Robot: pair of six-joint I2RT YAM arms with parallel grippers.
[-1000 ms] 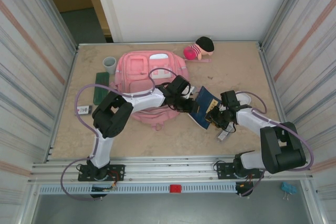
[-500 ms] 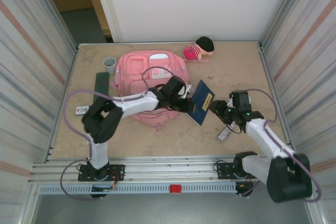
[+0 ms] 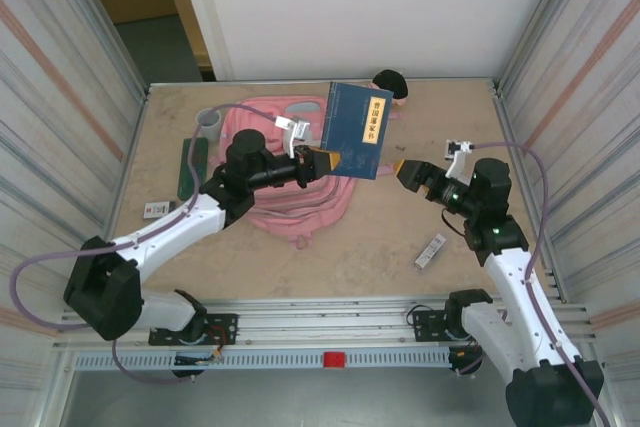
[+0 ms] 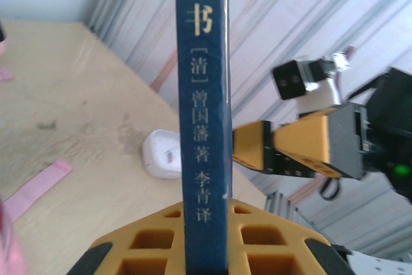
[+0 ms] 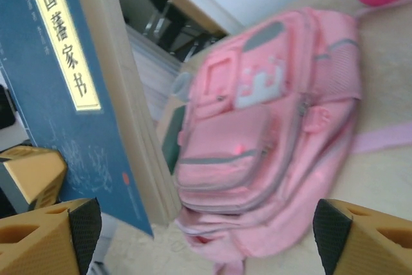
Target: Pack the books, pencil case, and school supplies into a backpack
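My left gripper (image 3: 328,160) is shut on the lower edge of the dark blue book (image 3: 358,130) and holds it upright in the air over the right side of the pink backpack (image 3: 285,202). In the left wrist view the book's spine (image 4: 205,94) rises between the yellow pads (image 4: 148,249). My right gripper (image 3: 403,171) hangs open just right of the book, apart from it, its jaws wide in front of the backpack (image 5: 257,146). The dark green pencil case (image 3: 192,169) lies left of the backpack. A grey-white strip (image 3: 431,250), a white card (image 3: 157,209) and a white box (image 4: 161,154) lie on the table.
A grey cup (image 3: 209,122) stands at the back left beside the backpack. The pink doll (image 3: 392,81) lies at the back, partly hidden behind the raised book. Corrugated metal walls (image 3: 60,147) close both sides. A pink strap (image 4: 38,188) trails on the table.
The left arm has lifted the book from the table and swung it up over the backpack. The right gripper has let go of the book, opened wide and risen from the table.
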